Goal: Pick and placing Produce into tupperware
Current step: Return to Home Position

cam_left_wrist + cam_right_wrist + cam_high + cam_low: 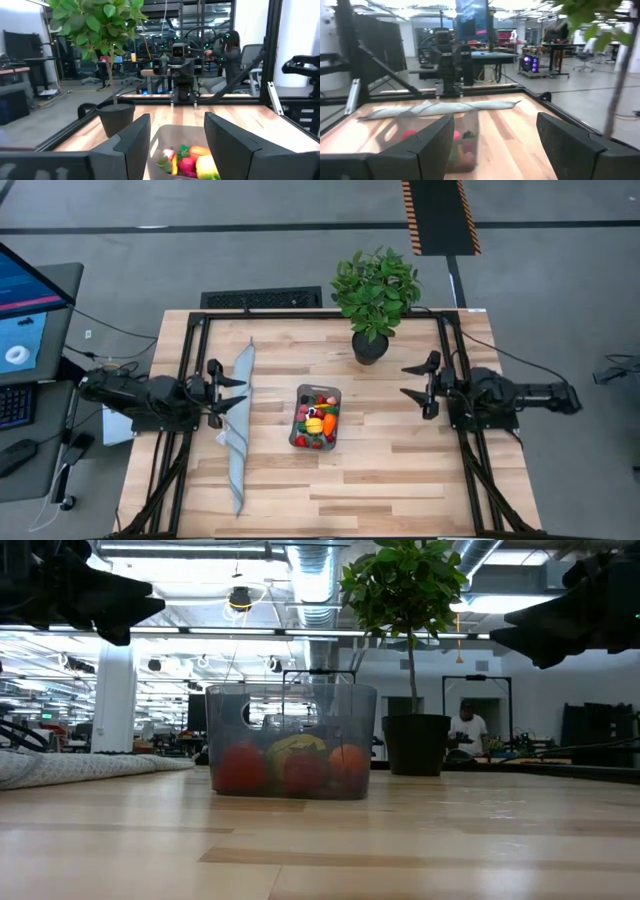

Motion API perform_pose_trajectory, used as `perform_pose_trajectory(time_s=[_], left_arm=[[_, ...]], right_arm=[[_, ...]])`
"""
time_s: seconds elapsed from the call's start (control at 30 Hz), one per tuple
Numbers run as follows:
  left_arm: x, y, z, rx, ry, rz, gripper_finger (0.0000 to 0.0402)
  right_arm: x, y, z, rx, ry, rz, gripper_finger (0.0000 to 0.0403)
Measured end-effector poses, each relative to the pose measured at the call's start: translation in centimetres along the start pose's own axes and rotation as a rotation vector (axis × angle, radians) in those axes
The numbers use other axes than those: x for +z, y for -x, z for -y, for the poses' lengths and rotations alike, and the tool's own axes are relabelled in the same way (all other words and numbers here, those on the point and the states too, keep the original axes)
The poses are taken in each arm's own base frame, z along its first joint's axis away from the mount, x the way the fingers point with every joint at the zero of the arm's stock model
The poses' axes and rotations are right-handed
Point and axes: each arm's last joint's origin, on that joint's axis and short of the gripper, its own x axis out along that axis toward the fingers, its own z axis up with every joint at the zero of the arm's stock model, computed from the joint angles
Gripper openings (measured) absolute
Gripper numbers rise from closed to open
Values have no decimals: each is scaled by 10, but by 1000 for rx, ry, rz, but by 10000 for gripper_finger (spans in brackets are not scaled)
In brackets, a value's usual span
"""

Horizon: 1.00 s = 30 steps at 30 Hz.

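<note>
Produce [316, 423] in tupperware [292, 712] at desk [400, 470] centre | cloth strip [240, 430] left of it | potted plant [375, 295] behind it, rightward | left claw [238, 394] above cloth strip | right claw [404, 381] well right

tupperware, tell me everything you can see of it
The tupperware is a clear, greyish plastic tub, rectangular with rounded corners, open-topped and upright near the middle of the wooden table. Red, orange, yellow and green toy produce covers its bottom. Only table and produce touch it; the left claw and right claw sit apart at either side, open.
</note>
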Motion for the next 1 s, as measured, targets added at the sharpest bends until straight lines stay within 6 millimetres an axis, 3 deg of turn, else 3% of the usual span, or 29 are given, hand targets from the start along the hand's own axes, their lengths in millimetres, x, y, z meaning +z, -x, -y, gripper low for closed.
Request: perform_pose_trajectory(time_s=[0.2,0.37,0.77,1.0], left_arm=[[-4,-2,-10,69,-20,-34,178],[-5,-4,-14,-17,-9,-37,178],[-15,-5,-13,-80,-17,-135,177],[-20,-8,-12,-73,72,-196,177]], right_arm=[[-3,-1,14,15,-15,-23,306],[-1,1,22,57,-10,2,306],[-7,-4,22,62,-49,-73,306],[-8,-5,23,61,-52,-84,306]])
